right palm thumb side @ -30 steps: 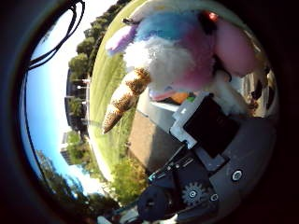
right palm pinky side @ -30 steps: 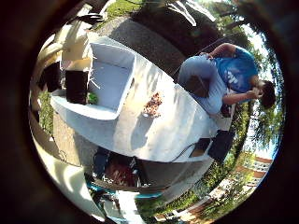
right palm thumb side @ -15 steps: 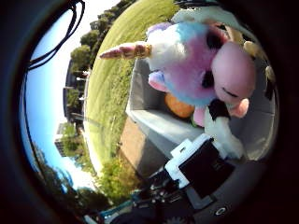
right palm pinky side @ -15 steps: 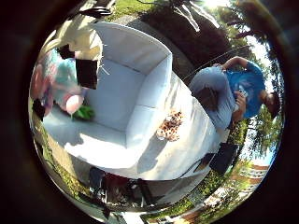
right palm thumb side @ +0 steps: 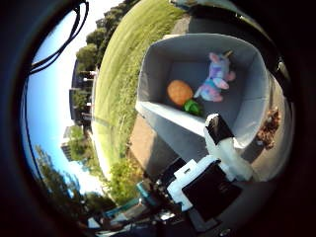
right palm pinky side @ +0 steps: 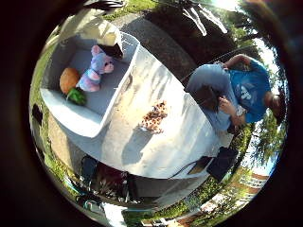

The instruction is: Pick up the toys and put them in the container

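A pastel unicorn plush (right palm thumb side: 216,77) lies inside the grey fabric container (right palm thumb side: 163,123), beside an orange pineapple toy (right palm thumb side: 179,92) with a green top. A brown spotted toy (right palm pinky side: 153,117) lies on the white table (right palm pinky side: 189,137) just outside the container. My right hand (right palm thumb side: 219,158) hangs above the container's edge with a white, black-tipped finger held straight and nothing in it. The unicorn (right palm pinky side: 95,69) and the pineapple toy (right palm pinky side: 69,80) also show in the little finger side view.
A seated person in blue sits at the table's far side. A black laptop (right palm pinky side: 222,163) stands at the table's end. Grass (right palm thumb side: 118,98) and a paved path surround the table.
The unicorn plush has left my hand and now lies in the container. My hand has risen away, so the container and toys look smaller.
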Action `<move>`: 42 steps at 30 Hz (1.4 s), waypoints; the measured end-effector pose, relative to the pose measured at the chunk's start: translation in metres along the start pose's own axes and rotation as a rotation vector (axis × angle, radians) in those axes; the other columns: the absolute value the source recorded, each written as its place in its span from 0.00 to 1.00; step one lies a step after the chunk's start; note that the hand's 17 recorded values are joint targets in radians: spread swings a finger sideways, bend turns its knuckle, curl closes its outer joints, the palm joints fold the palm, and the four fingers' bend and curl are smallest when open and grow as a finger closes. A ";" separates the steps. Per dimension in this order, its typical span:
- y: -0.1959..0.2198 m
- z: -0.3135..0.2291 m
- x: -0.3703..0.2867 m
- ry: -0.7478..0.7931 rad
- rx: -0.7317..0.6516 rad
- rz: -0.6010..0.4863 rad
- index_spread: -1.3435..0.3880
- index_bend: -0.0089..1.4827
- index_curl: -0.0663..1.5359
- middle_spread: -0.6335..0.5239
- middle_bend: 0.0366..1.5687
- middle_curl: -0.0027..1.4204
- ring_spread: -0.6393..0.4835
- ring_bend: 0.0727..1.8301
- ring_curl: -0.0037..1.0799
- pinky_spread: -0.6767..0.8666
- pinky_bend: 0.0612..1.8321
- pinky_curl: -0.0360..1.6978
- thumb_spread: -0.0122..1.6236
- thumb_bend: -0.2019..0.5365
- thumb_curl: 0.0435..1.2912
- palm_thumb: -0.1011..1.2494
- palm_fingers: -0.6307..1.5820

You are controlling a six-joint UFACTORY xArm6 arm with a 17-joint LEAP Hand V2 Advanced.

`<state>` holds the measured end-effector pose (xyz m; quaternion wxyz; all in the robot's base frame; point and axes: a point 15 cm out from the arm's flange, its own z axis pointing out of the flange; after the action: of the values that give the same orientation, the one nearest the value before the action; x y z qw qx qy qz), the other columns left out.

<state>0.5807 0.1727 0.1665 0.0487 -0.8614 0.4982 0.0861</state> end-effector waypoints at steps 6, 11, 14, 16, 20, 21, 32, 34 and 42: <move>0.046 -0.020 0.118 0.091 -0.018 0.125 0.68 0.13 0.15 0.66 0.11 0.28 0.82 0.27 0.29 0.75 0.36 0.24 0.68 0.22 0.33 0.57 0.32; 0.081 0.005 0.174 0.147 -0.103 0.149 0.70 0.13 0.17 0.64 0.10 0.27 0.81 0.25 0.28 0.74 0.33 0.22 0.69 0.23 0.32 0.54 0.33; 0.095 0.035 0.193 0.144 -0.151 0.156 0.70 0.12 0.18 0.63 0.09 0.26 0.81 0.24 0.28 0.73 0.32 0.21 0.70 0.23 0.30 0.53 0.33; 0.100 0.054 0.206 0.140 -0.154 0.156 0.70 0.12 0.18 0.63 0.09 0.26 0.81 0.24 0.28 0.73 0.32 0.21 0.70 0.23 0.30 0.53 0.33; 0.099 0.094 0.218 0.137 -0.157 0.144 0.70 0.11 0.19 0.63 0.09 0.25 0.81 0.23 0.28 0.73 0.32 0.20 0.70 0.23 0.28 0.51 0.32; 0.097 0.103 0.219 0.140 -0.155 0.138 0.70 0.11 0.19 0.63 0.09 0.25 0.81 0.23 0.28 0.73 0.32 0.20 0.70 0.23 0.28 0.51 0.32; 0.078 0.171 0.195 0.234 -0.251 -0.121 0.60 0.12 0.19 0.58 0.08 0.23 0.78 0.21 0.28 0.71 0.33 0.19 0.68 0.24 0.25 0.53 0.30; 0.072 0.176 0.193 0.265 -0.254 -0.158 0.59 0.12 0.19 0.57 0.08 0.22 0.78 0.21 0.28 0.71 0.33 0.19 0.67 0.24 0.25 0.54 0.30; 0.056 0.188 0.183 0.353 -0.270 -0.244 0.58 0.13 0.20 0.56 0.08 0.22 0.78 0.19 0.28 0.72 0.34 0.18 0.66 0.24 0.25 0.58 0.32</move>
<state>0.6030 0.0209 -0.0540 -0.1447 -0.9155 0.3754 -0.0064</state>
